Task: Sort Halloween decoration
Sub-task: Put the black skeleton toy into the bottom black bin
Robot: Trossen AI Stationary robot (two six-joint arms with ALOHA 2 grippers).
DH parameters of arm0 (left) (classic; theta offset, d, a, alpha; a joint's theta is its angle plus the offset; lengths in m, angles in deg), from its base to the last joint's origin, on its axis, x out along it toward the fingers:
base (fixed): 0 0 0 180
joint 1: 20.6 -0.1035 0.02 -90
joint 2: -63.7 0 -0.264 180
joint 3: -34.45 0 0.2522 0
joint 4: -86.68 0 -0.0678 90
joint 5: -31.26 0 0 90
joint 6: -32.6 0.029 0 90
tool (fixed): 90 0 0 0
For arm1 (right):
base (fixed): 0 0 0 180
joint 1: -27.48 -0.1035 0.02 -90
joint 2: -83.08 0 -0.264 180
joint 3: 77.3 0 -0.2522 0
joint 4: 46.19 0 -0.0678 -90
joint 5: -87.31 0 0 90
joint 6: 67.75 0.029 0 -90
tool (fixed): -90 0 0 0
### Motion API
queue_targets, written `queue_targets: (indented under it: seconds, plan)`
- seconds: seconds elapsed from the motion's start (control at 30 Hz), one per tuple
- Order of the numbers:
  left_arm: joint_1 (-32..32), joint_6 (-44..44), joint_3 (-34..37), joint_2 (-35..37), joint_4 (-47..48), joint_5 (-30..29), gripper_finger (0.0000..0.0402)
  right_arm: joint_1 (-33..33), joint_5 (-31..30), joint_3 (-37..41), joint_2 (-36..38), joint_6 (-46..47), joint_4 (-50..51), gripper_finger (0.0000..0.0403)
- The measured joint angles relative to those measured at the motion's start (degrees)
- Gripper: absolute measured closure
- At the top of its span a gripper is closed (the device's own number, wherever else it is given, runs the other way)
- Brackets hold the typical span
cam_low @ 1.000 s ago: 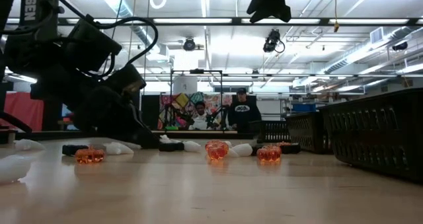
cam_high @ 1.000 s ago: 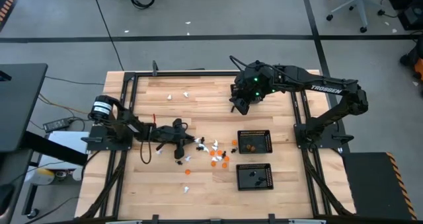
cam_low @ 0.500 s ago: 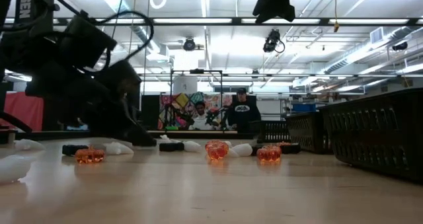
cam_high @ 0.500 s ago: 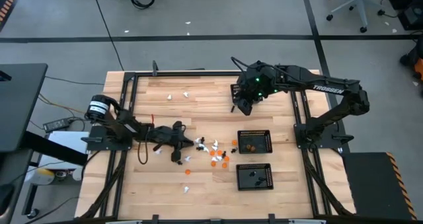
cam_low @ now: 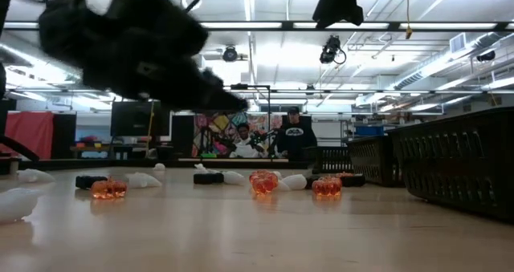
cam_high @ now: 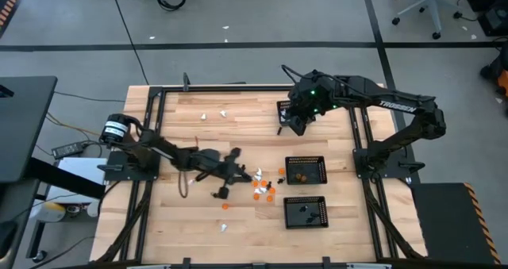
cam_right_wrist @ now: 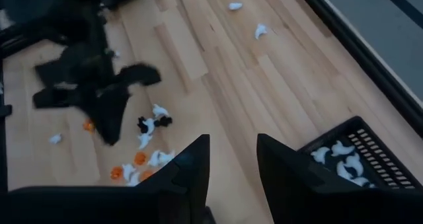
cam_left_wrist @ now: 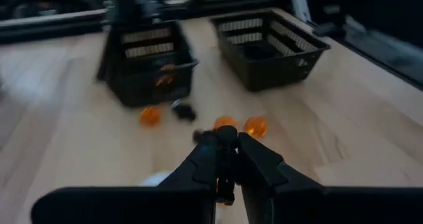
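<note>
Hovering left tool [cam_left_wrist: 221,147] — orange figures [cam_left_wrist: 239,125] just beyond.

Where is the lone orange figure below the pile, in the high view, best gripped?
Take the lone orange figure across its rounded body, coming straight down from above. It lies low on bare table, apart from the pile, so fingers can likely straddle it; the white figure nearby lies clear of it.
</note>
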Motion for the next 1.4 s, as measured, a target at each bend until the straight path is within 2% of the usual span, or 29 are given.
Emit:
queue_targets:
  seconds: [0.13,0.3,0.6,0.77,0.93,1.13,1.4]
  plan:
    - [-0.08,6.17,-10.86,-1.74,11.15,3.11,0.0358,1.38,-0.23,-0.07,1.54,-0.15,1.01,0.0273]
    - [-0.09,8.30,-22.99,-7.63,12.44,6.79,0.0358,2.66,-1.48,-0.14,5.01,-0.12,1.66,0.0273]
    - [1.94,1.08,-45.86,-22.72,12.86,13.47,0.0358,5.21,-3.59,-0.18,10.18,-2.18,4.62,0.0273]
    - [3.28,-2.97,-54.71,-29.98,14.77,14.25,0.0358,6.01,-3.56,-0.18,11.68,-3.85,4.61,0.0273]
    - [4.19,-6.16,-58.43,-35.70,15.89,14.04,0.0357,6.01,-3.50,-0.18,11.96,-5.01,4.72,0.0273]
    - [5.01,-9.21,-58.39,-38.01,19.87,13.81,0.0345,6.01,-3.48,-0.18,11.98,-5.57,4.71,0.0273]
    - [6.14,-5.83,-58.46,-37.81,18.98,13.59,0.0271,6.01,-3.39,-0.18,11.98,-5.60,4.68,0.0273]
